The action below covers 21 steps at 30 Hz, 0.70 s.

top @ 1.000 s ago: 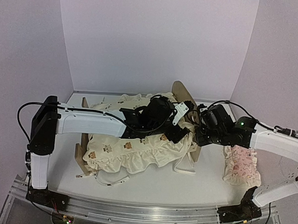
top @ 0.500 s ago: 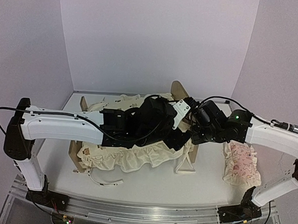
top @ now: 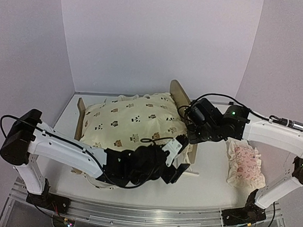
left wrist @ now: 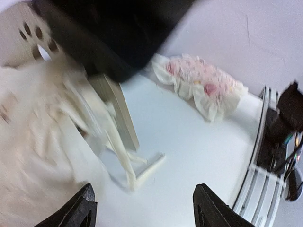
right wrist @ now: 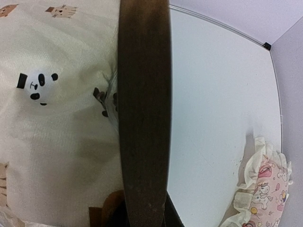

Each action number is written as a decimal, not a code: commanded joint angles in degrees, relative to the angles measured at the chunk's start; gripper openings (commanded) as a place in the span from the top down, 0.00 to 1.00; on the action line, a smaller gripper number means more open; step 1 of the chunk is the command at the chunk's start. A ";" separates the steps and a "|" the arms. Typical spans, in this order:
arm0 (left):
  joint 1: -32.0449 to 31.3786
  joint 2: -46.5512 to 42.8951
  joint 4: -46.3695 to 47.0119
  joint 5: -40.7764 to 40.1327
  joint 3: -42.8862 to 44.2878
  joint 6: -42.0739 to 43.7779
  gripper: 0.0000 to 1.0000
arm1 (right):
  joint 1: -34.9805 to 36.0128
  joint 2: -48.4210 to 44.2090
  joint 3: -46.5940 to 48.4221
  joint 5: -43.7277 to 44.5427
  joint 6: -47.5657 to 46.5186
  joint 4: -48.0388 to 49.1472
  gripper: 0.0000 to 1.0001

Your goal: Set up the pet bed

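The pet bed's rounded headboard (top: 178, 93) stands at the right and its flat footboard (top: 80, 116) at the left. The cream animal-print cushion (top: 135, 120) lies spread over the frame and hides the striped base. My right gripper (top: 192, 130) is shut on the headboard's edge, which fills the right wrist view (right wrist: 144, 109) beside the cushion (right wrist: 52, 123). My left gripper (top: 180, 172) is open and empty, low by the bed's front right corner. Its view is blurred and shows the paw-print cutout (left wrist: 34, 38), hanging cushion ties (left wrist: 135, 170) and bare table between the fingertips (left wrist: 81, 209).
The small pink ruffled pillow (top: 246, 167) lies on the table right of the bed; it also shows in the left wrist view (left wrist: 204, 83) and the right wrist view (right wrist: 266, 190). A cushion tie (top: 189, 172) trails on the table by the headboard leg. Walls close three sides.
My left arm has let go of the cushion and drawn back to the near front of the bed. The cushion now lies flat over the frame. My right gripper has shifted slightly left with the headboard.
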 commanded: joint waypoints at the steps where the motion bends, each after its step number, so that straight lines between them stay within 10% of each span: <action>1: -0.68 0.60 12.49 -0.68 -6.10 -1.30 0.30 | 0.74 -1.77 4.39 6.79 -2.99 5.21 1.00; 21: 2.29 22.33 29.34 -1.80 0.28 -6.76 0.15 | 0.74 -1.01 6.25 4.85 -0.28 2.76 1.00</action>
